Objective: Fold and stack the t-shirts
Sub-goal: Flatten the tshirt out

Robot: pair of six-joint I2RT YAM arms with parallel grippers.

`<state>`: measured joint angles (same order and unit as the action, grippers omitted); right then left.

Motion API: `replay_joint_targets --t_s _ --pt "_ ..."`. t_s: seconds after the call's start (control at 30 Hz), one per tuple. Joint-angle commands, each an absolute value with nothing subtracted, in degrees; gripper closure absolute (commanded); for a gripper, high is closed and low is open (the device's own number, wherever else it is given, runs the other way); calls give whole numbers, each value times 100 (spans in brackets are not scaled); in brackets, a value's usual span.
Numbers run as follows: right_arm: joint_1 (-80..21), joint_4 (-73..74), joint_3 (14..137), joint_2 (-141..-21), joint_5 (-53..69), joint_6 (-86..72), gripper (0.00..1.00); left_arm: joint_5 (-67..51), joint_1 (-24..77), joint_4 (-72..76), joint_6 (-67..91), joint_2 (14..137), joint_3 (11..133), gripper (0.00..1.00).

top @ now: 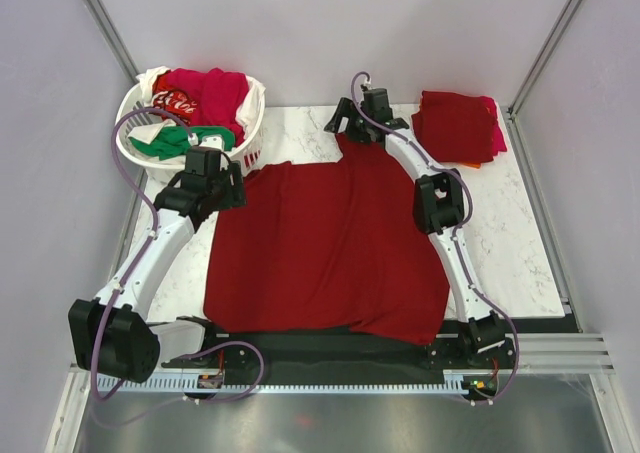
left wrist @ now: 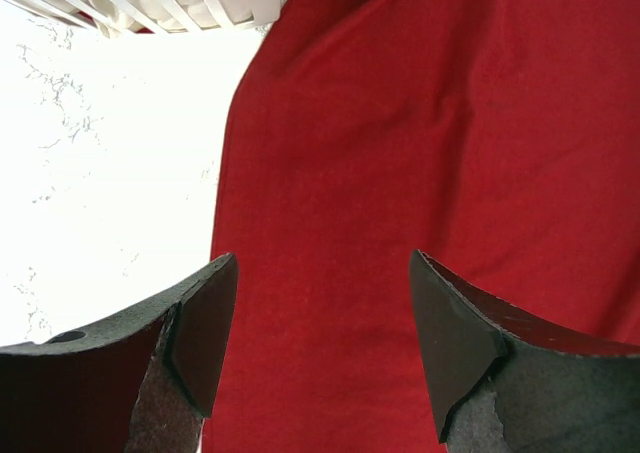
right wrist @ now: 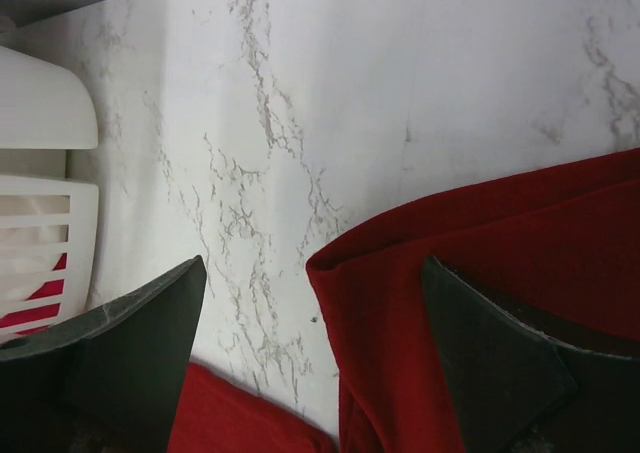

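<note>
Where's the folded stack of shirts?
In the top view, the folded stack sits at the far right corner of the table, right of the right gripper and beyond the spread red shirt.

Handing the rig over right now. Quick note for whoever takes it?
Left pincer: open, empty, over the far left corner of the dark red t-shirt spread flat mid-table.
Right pincer: open, empty, over that shirt's far edge, where a bit is turned over.
Done: folded stack at the far right corner, dark red on top, pink and orange edges under it.
Left: fold the spread shirt and stack it, then the remaining shirts, red, green and white, in the basket.
</note>
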<state>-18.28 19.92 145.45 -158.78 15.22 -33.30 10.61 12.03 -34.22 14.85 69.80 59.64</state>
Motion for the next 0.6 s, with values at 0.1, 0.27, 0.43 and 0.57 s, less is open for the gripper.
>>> replay_joint_targets --t_s 0.1,0.27,0.43,0.57 --pt "-1574 1617 14721 -16181 871 -3428 2 1187 1187 -3331 1283 7049 5985 24" --pt "-1327 1670 14687 -15840 247 -2911 2 1195 1187 -3331 1301 7058 5968 24" --pt "-1318 1600 14372 -15268 472 -2400 2 1187 1195 -3322 1327 7058 5941 24" --pt "-1423 1275 13730 -14329 1212 -2189 2 1248 1204 -3305 1353 7119 5950 24"
